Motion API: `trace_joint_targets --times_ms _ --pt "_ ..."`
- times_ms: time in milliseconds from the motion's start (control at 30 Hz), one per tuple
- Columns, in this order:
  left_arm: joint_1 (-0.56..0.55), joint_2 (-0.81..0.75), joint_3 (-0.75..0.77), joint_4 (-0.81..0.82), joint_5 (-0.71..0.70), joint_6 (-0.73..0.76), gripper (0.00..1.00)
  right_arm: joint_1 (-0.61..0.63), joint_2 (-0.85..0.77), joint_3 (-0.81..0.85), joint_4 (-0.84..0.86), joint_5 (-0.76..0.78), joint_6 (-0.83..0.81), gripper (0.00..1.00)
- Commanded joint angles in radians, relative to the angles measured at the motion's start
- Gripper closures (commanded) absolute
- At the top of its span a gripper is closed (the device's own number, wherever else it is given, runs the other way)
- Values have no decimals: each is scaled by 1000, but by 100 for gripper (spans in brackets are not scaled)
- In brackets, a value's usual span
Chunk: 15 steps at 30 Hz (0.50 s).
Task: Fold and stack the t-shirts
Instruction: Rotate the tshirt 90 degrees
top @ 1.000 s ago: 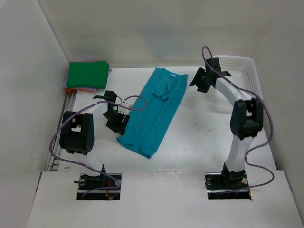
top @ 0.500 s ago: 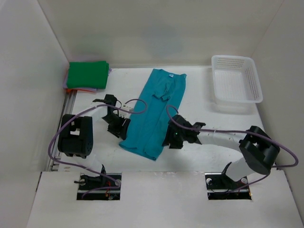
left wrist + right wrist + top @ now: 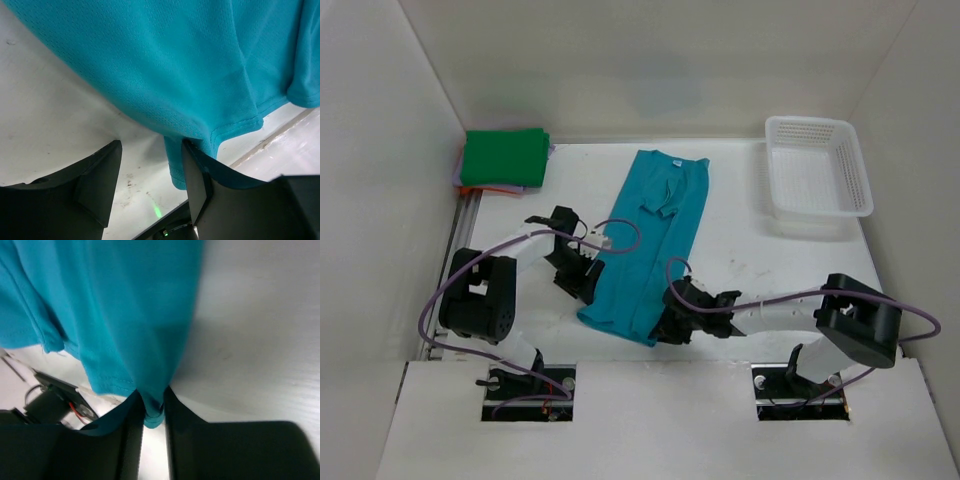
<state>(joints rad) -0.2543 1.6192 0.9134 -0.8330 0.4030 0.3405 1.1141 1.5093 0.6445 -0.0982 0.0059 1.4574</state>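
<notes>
A teal blue t-shirt (image 3: 655, 225) lies folded into a long strip down the middle of the table. My right gripper (image 3: 665, 322) sits at its near right corner; in the right wrist view the gripper (image 3: 152, 405) is shut on a bunched bit of the teal hem (image 3: 115, 305). My left gripper (image 3: 588, 278) is at the near left corner. In the left wrist view it (image 3: 151, 150) stands open, with teal cloth (image 3: 175, 65) draped over its right finger (image 3: 197, 185) and bare table in the gap. A folded green t-shirt (image 3: 503, 157) tops a pile at the back left, with orange and lavender edges beneath.
A white mesh basket (image 3: 817, 180) stands at the back right. White walls close the table on the left, back and right. The right arm's purple cable loops low over the table near the shirt's near end.
The right arm swung from the basket at the back right down to the shirt's near right corner and closed on the hem. The left gripper shifted slightly nearer along the left edge.
</notes>
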Motion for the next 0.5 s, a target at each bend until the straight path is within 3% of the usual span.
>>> trace_joint_targets --times_ms 0,100,167,333,467 --pt "-10 -30 -28 37 -15 -8 49 5 -24 -66 55 49 109 77" --pt "-15 -90 -18 37 -20 -5 48 0 -52 -111 72 55 107 92" --pt "-18 -145 -1 37 -29 -6 47 -18 -72 -132 78 57 92 96" --pt "-53 -281 61 15 -78 24 43 -84 -123 -170 80 46 8 99" --pt "-168 -370 99 -20 -151 182 41 -157 -201 -241 60 20 -75 99"
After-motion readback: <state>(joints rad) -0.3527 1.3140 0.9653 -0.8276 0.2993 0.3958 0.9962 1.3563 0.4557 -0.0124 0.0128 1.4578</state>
